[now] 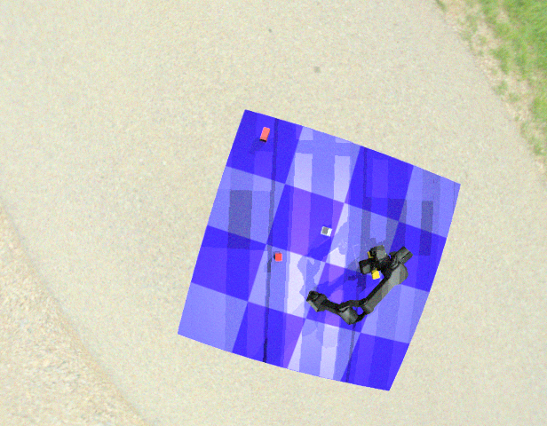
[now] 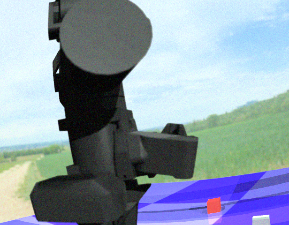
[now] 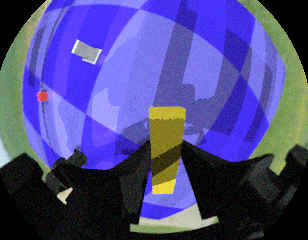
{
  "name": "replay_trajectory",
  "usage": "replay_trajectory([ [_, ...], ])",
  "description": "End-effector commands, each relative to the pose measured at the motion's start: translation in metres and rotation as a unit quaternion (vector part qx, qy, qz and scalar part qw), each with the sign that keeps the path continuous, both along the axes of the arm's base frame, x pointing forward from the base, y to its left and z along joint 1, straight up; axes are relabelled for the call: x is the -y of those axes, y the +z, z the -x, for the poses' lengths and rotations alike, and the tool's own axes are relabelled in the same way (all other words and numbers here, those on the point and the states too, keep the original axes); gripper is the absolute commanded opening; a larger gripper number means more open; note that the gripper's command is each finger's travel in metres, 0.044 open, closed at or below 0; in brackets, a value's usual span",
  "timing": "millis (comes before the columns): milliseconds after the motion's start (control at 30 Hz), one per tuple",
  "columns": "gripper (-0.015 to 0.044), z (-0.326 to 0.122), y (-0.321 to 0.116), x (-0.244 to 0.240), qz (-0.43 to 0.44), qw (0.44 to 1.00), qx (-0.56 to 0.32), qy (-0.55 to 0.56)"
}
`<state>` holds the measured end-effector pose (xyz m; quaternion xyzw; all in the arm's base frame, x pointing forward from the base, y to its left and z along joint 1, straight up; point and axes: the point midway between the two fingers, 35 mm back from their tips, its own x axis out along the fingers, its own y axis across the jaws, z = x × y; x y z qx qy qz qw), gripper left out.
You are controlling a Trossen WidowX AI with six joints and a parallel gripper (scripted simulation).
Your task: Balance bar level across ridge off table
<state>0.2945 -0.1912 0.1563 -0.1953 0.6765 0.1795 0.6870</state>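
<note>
The yellow bar [image 1: 375, 274] [image 3: 166, 122] is between the fingers of my gripper [image 3: 165, 143], which is shut on it near its middle. In the wrist view the bar points away from me, with an end showing on either side of the fingers, and it appears raised above the table. The small grey-white block [image 1: 326, 231] [image 2: 261, 221] [image 3: 87, 52], which looks like the ridge, stands on the table apart from the bar, at the upper left of the wrist view. The arm hides part of the bar in the top view and all of it in the exterior view.
A red cube [image 1: 278, 256] [image 2: 213, 205] [image 3: 42, 96] stands on the blue checkered table [image 1: 210, 303], left of the grey-white block in the top view. A longer red block [image 1: 265, 133] lies near the table's top left corner in that view.
</note>
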Motion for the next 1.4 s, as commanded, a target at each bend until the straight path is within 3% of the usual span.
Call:
replay_trajectory([
  [0, 0.0000, -0.006, 0.005, -0.007, 0.001, 1.000, 0.005, 0.019],
  [1367, 0.0000, -0.071, 0.007, -0.145, 0.003, 0.950, 0.005, 0.312],
])
